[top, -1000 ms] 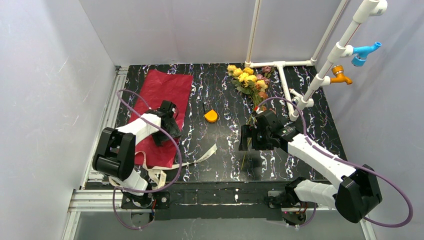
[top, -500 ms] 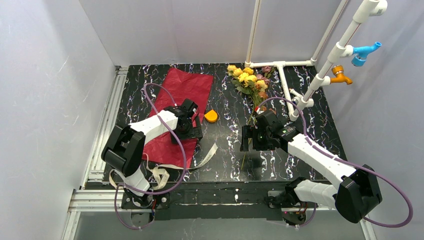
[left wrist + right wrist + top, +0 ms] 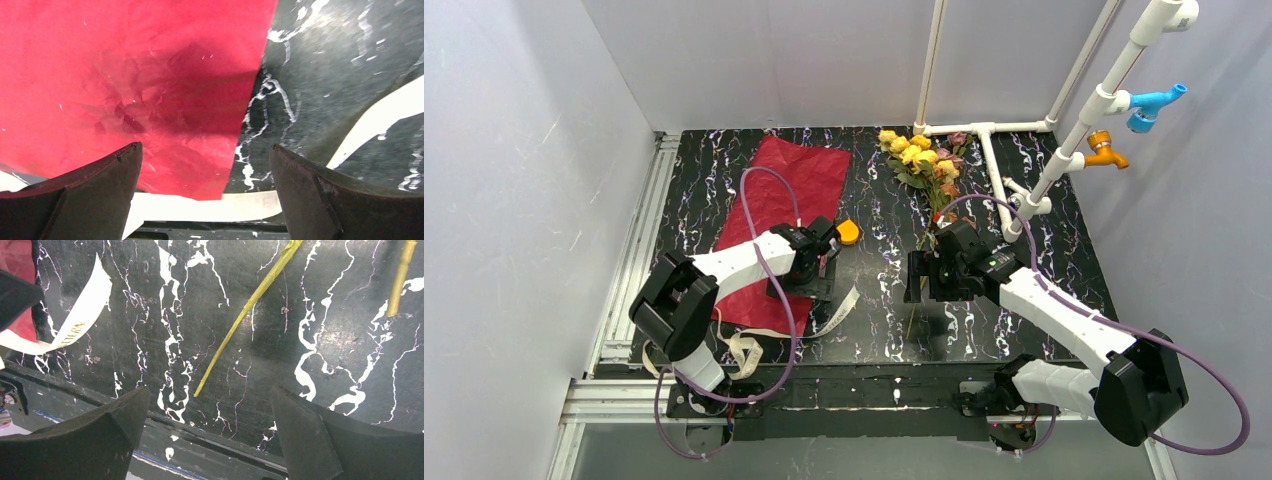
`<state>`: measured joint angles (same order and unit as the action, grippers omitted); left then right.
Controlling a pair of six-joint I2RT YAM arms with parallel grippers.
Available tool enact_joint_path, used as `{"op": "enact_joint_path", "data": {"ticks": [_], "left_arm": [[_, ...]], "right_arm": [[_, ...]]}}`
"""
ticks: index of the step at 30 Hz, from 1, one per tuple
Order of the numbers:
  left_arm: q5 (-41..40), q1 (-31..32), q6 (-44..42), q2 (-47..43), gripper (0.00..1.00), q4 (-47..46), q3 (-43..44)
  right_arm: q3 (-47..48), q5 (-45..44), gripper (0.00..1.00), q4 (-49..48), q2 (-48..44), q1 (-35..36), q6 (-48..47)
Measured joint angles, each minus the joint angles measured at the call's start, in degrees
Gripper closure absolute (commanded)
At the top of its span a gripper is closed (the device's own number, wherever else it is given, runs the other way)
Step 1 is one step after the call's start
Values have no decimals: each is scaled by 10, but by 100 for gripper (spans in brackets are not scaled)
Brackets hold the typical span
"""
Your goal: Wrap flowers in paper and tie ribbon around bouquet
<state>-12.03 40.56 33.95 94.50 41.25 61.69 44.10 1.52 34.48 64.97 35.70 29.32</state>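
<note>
Black, white-veined marble tabletop [image 3: 1064, 210]; white walls [image 3: 524, 150] on three sides; aluminium rail [image 3: 629, 260] along 9 o'clock edge. White pipe frame [image 3: 986, 135] at 1 o'clock corner, carrying blue fitting [image 3: 1154, 103] and orange fitting [image 3: 1104, 152].
Paper [image 3: 784, 180] flat at 10 o'clock from table centre.
Flowers [image 3: 921, 158] at 1 o'clock, stems trailing toward 6.
Ribbon [image 3: 839, 308] at 7 o'clock.
Orange wedge [image 3: 848, 232] near centre.
Left gripper [image 3: 205, 150] over paper's near corner, jaws spread wide, gripping nothing.
Right gripper [image 3: 210, 395] over stem [image 3: 245, 315], jaws spread wide, gripping nothing.
</note>
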Motion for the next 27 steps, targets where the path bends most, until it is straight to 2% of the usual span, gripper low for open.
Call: {"op": "enact_joint_path", "data": {"ticks": [3, 6, 9, 13, 17, 25, 27], "left_arm": [[5, 3, -4, -3, 2, -16, -40], [15, 3, 0, -14, 8, -23, -62], [19, 3, 6, -15, 19, -31, -67], [34, 3, 16, -17, 39, -50, -78], [39, 3, 21, -35, 54, -81, -101], [37, 2, 18, -33, 74, -92, -106], [37, 2, 18, -32, 88, -91, -106]], "right_arm": [[0, 0, 0, 0, -1, 0, 1], [0, 0, 0, 1, -3, 0, 3], [0, 0, 0, 1, -5, 0, 4], [0, 0, 0, 3, -7, 0, 5], [0, 0, 0, 12, -14, 0, 4], [0, 0, 0, 17, -18, 0, 5], [-1, 0, 0, 17, -18, 0, 5]]}}
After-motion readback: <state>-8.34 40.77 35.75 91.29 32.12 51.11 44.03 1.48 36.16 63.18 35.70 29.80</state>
